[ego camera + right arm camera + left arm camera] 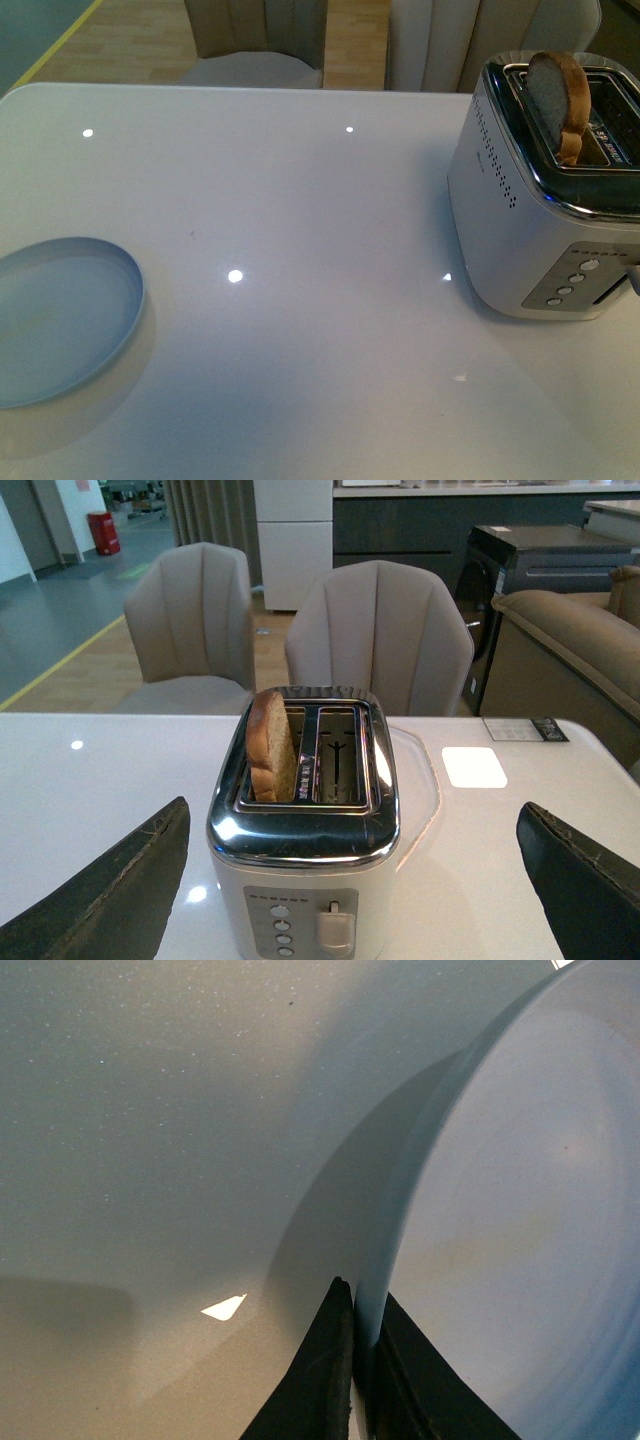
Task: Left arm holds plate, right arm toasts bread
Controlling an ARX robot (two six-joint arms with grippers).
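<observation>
Left gripper [360,1310]: in the left wrist view, both black fingers [315,1380] are seen closed onto the rim of the plate [520,1210], one on each face, so the jaws are clamped on the plate's edge. The plate's inner ridged face is turned toward the camera and nothing lies on it. A broad shadow is cast on the white table [150,1110] beside the rim, and the plate appears to be held clear of the surface.

In the front view, the plate [130,290] is recorded at the near left of the table [300,200], well apart from the toaster [510,220] at the right.

Right gripper [352,805]: the two dark fingers [110,890] are spread wide apart and nothing is held. The wrist is aimed roughly level at the control end of the toaster [300,880], which is framed between the fingers and is not touched.

The bread [560,95] is seated upright in the toaster slot on the plate's side, with its upper half exposed above the chrome top. The second slot [338,755] is unoccupied. Two padded chairs [380,630] are noted beyond the table.
</observation>
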